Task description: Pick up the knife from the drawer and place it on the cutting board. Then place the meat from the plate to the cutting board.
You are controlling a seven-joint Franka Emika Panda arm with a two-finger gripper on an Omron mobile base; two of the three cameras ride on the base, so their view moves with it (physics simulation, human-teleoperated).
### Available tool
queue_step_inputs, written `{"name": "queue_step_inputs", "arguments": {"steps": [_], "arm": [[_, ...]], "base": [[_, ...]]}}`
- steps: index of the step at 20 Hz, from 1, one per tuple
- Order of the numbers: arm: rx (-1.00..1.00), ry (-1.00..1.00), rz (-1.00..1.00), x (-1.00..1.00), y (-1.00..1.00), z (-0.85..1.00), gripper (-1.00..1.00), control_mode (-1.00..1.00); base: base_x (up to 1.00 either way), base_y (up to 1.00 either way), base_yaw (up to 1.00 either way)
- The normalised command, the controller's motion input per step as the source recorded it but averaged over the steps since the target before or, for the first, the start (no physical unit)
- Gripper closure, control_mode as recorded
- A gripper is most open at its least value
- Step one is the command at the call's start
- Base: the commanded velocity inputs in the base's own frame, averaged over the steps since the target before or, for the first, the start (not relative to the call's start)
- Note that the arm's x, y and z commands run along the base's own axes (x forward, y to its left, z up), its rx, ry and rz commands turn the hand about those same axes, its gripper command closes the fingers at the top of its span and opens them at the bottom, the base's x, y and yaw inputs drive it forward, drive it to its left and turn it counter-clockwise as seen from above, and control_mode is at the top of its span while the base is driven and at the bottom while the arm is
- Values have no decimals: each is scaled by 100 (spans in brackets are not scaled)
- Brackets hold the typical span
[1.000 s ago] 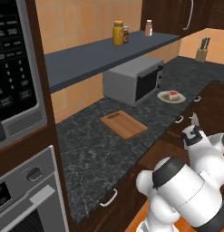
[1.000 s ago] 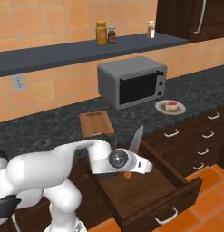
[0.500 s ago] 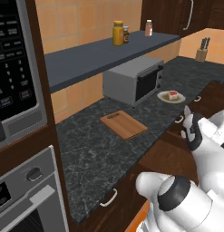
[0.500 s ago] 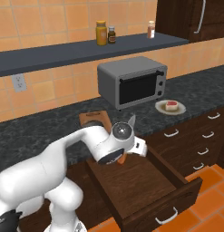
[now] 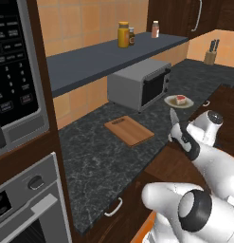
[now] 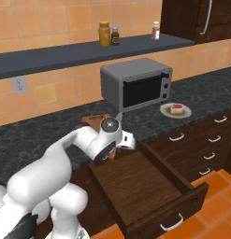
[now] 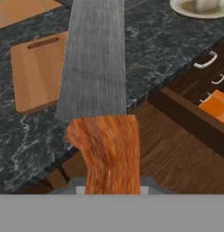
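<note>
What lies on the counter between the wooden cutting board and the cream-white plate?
Bare dark counter in the left base view; the grey toaster oven stands behind, between cutting board and plate.

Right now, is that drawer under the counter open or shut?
Open. The drawer is pulled far out from the cabinets, its bare wooden floor showing, and the knife is already lifted above it.

The knife (image 7: pixel 102 113) stands upright in the middle, grey blade above orange-brown handle. The cutting board (image 7: pixel 34 70) lies left of the knife on the dark surface (image 7: pixel 163 50); the open drawer (image 7: pixel 177 149) sits lower right.
</note>
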Motion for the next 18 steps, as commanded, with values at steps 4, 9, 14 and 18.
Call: {"name": "queue_step_inputs", "arguments": {"steps": [4, 9, 14, 18], "arm": [[-1, 10, 8, 76, 34, 0, 100, -100], [-1, 9, 3, 58, 49, 0, 100, -100], [0, 0, 9, 50, 50, -2, 100, -100], [-1, 1, 9, 62, 56, 0, 100, -100]], "base": [[0, 0, 0], [0, 0, 0], [0, 0, 0], [0, 0, 0]]}}
